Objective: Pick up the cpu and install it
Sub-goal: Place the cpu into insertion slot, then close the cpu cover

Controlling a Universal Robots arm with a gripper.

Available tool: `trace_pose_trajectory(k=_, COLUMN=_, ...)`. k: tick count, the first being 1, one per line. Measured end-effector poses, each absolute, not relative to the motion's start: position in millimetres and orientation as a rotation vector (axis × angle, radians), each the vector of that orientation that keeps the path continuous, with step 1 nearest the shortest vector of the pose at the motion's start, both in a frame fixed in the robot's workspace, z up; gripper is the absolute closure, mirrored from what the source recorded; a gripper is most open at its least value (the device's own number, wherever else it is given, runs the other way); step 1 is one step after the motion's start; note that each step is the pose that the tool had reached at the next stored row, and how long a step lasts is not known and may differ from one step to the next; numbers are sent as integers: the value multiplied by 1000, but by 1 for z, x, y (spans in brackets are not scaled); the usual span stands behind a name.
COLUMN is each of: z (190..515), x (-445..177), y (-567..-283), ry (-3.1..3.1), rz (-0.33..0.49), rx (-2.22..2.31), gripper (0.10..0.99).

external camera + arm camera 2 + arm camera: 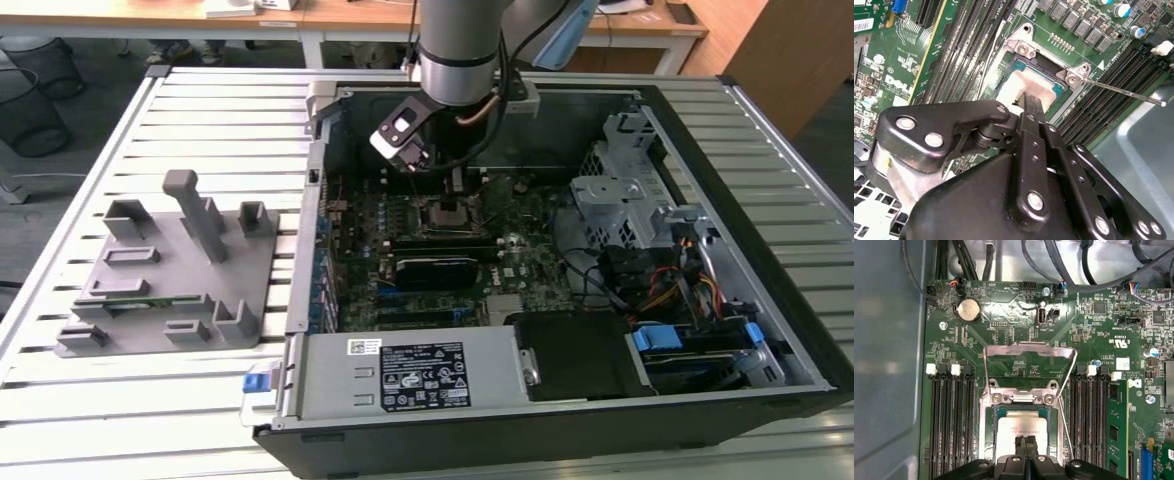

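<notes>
— Where do we find the cpu (1011, 427)?

— We see it lying flat in the socket (985, 440) on the motherboard (1014, 295), silver top facing up. In the second wrist view a thin green edge shows along one side of it.

— And the hand (1024, 440)?

— It comes straight down over the socket. In both wrist views its two black fingers (1030, 107) are pressed together with just a hairline slit between them. Their tips sit over the middle of the cpu's metal top. We cannot tell whether they press on it or hang just above.

— Is the socket's cover down?

— No. In the first wrist view we see the hinged metal plate (1029, 347) swung up and away from the cpu, towards the coin battery (968, 310). The thin lever rod (1126, 92) juts out beside the socket, above the memory slots (951, 415) on that side.

— What do we make of the wider scene?

— In the exterior view the arm (461, 40) reaches down into an open computer case (747, 150) that lies on its side on a slatted metal worktop (200, 100). The socket is near the middle of the board, and memory slots flank it on both sides. A silver power supply (414, 370) fills the near edge of the case. On the exterior view's left, well apart from the case, a grey plastic fixture (174, 270) with upright blocks stands on the worktop.
</notes>
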State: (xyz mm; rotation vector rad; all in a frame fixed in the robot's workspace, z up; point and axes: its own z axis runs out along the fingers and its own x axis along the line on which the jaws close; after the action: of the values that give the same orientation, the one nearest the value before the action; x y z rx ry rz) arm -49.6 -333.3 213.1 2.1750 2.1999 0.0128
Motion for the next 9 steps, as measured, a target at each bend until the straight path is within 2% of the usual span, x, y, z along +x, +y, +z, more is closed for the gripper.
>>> trace_pose_trajectory(k=9, z=216, x=-50, y=-333, ry=2199, rz=10, rx=2174, gripper=980)
